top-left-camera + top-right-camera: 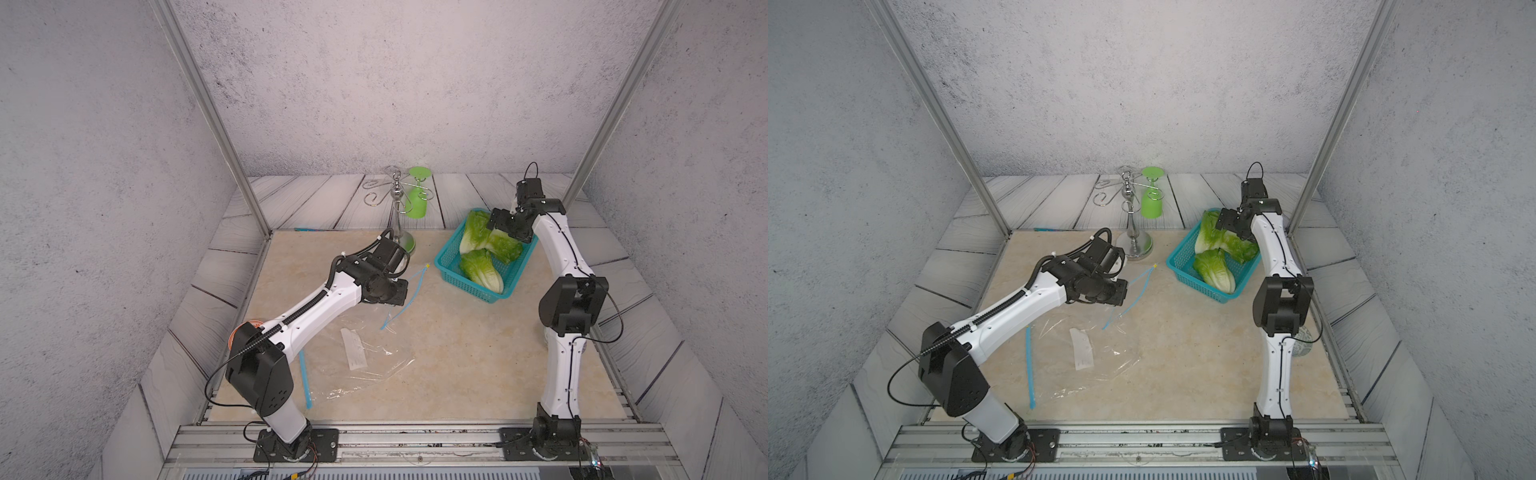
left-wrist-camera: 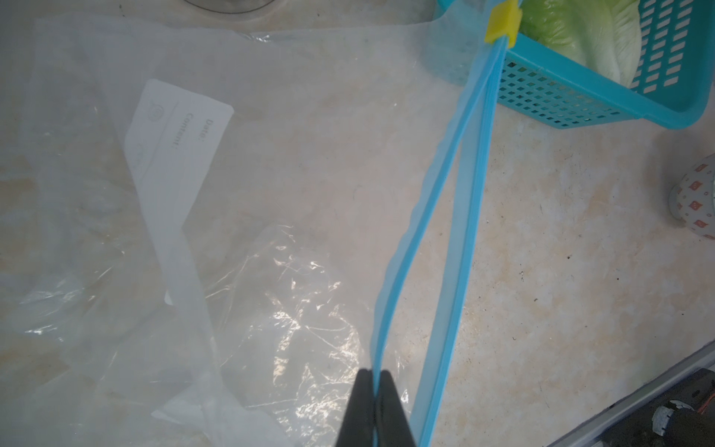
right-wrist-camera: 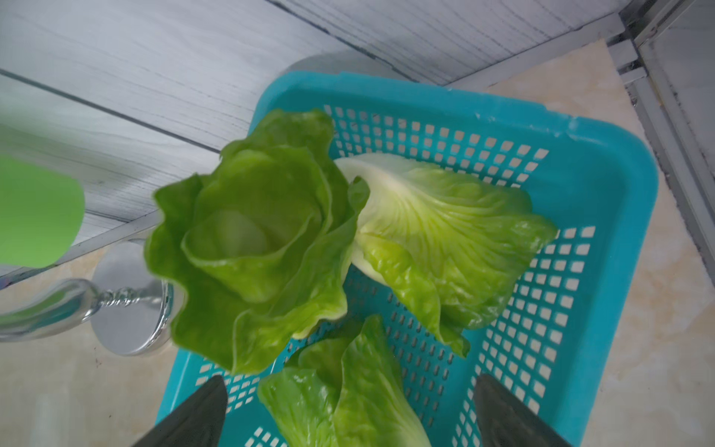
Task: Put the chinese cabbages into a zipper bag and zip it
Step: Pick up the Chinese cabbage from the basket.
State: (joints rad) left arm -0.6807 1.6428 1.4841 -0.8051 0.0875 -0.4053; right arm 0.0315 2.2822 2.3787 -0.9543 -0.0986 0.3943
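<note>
Though pale, marbled tabletop, grey walls

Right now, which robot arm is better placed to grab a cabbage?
Right. The right gripper hangs open over the chinese cabbages in the teal basket. The left gripper is shut on the blue edge of the zipper bag, so it's busy.

The chinese cabbages were bright green with white bottoms. The basket was blue-green, full of little square holes. The zipper bag was see-through, with a light blue zip strip and a yellow slider — its label was white. The goblet was green. The table was tan — swirly like marble.
</note>
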